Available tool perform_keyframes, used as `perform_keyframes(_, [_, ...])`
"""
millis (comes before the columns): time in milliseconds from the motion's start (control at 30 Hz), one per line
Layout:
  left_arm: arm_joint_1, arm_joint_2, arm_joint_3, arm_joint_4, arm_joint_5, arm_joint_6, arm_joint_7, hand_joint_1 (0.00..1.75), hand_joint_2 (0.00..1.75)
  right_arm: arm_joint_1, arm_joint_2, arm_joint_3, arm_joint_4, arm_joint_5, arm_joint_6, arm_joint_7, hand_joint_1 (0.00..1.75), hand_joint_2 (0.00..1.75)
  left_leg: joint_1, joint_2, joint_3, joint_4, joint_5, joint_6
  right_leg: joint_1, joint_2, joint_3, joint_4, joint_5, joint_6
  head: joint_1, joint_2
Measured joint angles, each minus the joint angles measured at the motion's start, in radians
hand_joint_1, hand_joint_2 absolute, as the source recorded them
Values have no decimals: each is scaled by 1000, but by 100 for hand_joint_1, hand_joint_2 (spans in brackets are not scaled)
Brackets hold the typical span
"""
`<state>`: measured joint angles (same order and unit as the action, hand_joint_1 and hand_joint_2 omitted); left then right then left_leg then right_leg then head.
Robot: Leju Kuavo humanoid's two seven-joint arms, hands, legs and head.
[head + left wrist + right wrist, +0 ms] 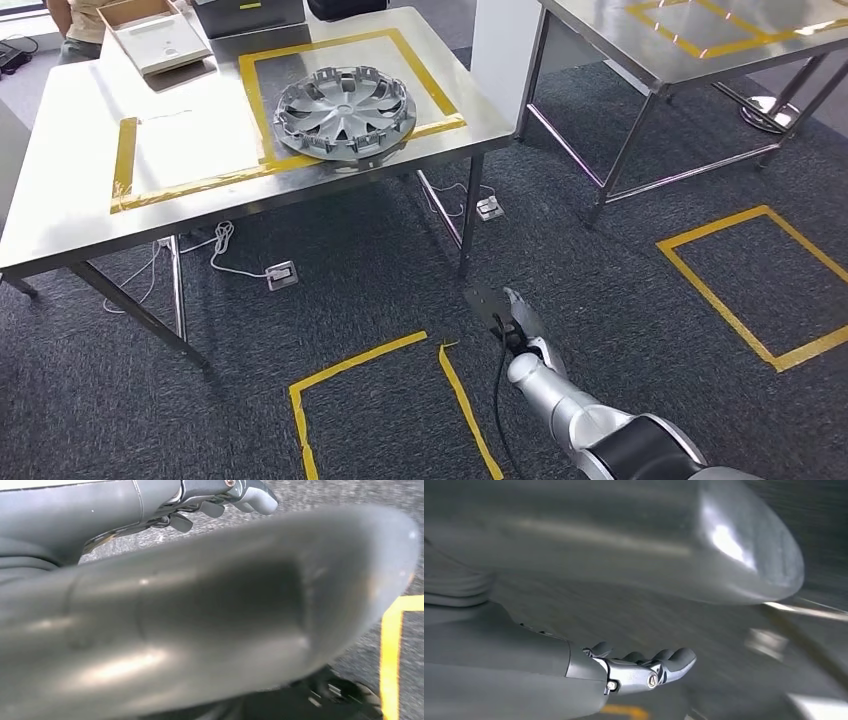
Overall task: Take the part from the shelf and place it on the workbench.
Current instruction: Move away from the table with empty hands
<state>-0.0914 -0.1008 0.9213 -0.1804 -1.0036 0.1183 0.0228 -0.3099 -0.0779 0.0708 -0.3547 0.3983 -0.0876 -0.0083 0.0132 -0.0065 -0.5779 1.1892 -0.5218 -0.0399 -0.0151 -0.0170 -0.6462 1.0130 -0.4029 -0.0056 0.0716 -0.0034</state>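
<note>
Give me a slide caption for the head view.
Hubcap lies on the taped steel table; right hand hangs empty above carpet.

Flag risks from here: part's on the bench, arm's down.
1. The wheel cover lies across the front line of the yellow tape frame, not fully inside, so placement may fail a check.
2. Cables and floor boxes lie under the table; stepping closer could snag a foot.
3. The right hand hangs empty near that table's leg.

- You have a steel workbench (70, 215) marked with yellow tape; the silver wheel cover (345, 110) lies flat on it, overlapping the tape rectangle's near edge.
- At its far side you see an open cardboard box (155, 35) and a dark case (250, 14).
- A second steel table (610, 35) stands to your right, also taped.
</note>
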Motion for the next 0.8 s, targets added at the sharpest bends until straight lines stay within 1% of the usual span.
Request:
perform_keyframes(33, [-1,1,0,-1,-3,0,1,0,0,22,4,-13,22,-13,7,35,0,131,0,-3,54,-73,-8,1,-1,-2,-8,4,6,7,1,0])
perform_keyframes(67, [-1,2,0,-1,-5,0,2,0,0,41,8,-25,40,-25,13,65,0,175,0,-5,91,-130,-25,5,0,-3,-13,7,12,14,1,0])
perform_keyframes(100, [-2,2,0,-1,-7,0,3,0,0,58,13,-38,57,-38,18,99,0,175,-4,-6,111,-165,-43,13,0,-4,-15,8,19,21,1,0])
perform_keyframes(133, [-2,3,0,-2,-10,0,5,0,0,74,18,-51,71,-51,24,132,0,175,-7,-5,113,-177,-47,23,-1,-3,-15,7,25,28,2,0])
perform_keyframes(167, [-1,4,0,-2,-14,0,8,0,0,91,22,-65,85,-64,29,166,0,175,-7,-2,108,-176,-44,33,-3,-3,-15,5,30,35,0,0])
perform_keyframes(200, [-1,4,0,-2,-18,0,12,0,0,111,28,-80,98,-78,35,199,0,175,-7,0,104,-176,-38,44,-5,-1,-18,12,24,40,0,0])
perform_keyframes(233, [-1,5,0,-2,-22,0,17,0,44,133,34,-95,110,-90,40,227,0,175,-6,2,98,-177,-30,53,-6,1,-28,37,1,44,0,0])
perform_keyframes(267, [-1,6,0,-2,-26,-1,19,0,87,154,41,-109,120,-102,43,252,0,175,-6,4,90,-177,-22,60,-7,4,-46,83,-36,47,0,0])
perform_keyframes(333, [-1,5,0,-2,-35,-8,21,0,175,187,57,-134,136,-129,42,296,0,175,-9,8,70,-175,-8,66,-6,9,-91,215,-128,51,2,0])
perform_keyframes(367, [0,5,0,-1,-39,-12,21,0,175,199,66,-148,142,-144,39,317,0,175,-10,10,61,-174,-2,66,-5,10,-102,266,-156,51,3,0])
perform_keyframes(400, [0,5,0,-1,-42,-16,21,0,175,212,76,-163,147,-158,34,335,0,175,-12,11,55,-172,2,66,-4,10,-96,286,-166,49,3,0])
perform_keyframes(433, [0,4,0,-1,-44,-19,21,0,175,224,85,-179,152,-169,29,348,0,175,-13,12,50,-169,5,64,-3,10,-70,266,-157,47,3,0])
perform_keyframes(467, [0,4,0,-1,-44,-20,21,0,175,235,94,-193,156,-175,25,355,0,175,-13,12,46,-167,8,62,-3,10,-26,211,-135,43,3,0])
perform_keyframes(500, [0,4,0,-1,-44,-20,22,0,175,242,101,-205,159,-179,23,359,0,175,-13,13,44,-164,10,59,-2,10,22,139,-117,38,3,0])
perform_keyframes(533, [-1,4,0,-1,-45,-21,22,0,175,245,107,-212,161,-180,22,361,0,175,-15,15,40,-160,11,55,1,10,61,77,-103,32,3,0])
perform_keyframes(567, [-2,4,0,-1,-45,-21,22,0,175,246,111,-218,162,-180,22,364,0,175,-16,17,37,-158,12,51,3,10,85,34,-96,27,3,0])
perform_keyframes(600, [-3,5,0,-1,-46,-21,24,0,175,248,115,-224,164,-182,22,369,0,175,-19,19,35,-156,12,50,5,9,93,15,-97,25,3,0])
perform_keyframes(700, [-3,6,-7,-2,-48,-23,35,0,175,257,123,-242,169,-195,19,388,0,175,-22,19,32,-157,14,57,7,8,92,11,-91,21,3,0])
perform_keyframes(733, [1,6,-16,-4,-41,-24,38,0,175,261,125,-245,169,-199,18,390,0,175,-21,19,32,-159,18,55,7,7,91,11,-90,19,2,0])
perform_keyframes(800, [9,9,-50,-10,-9,-27,40,0,175,269,127,-248,170,-206,15,383,0,175,-20,19,33,-165,23,47,8,7,89,12,-88,15,2,0])
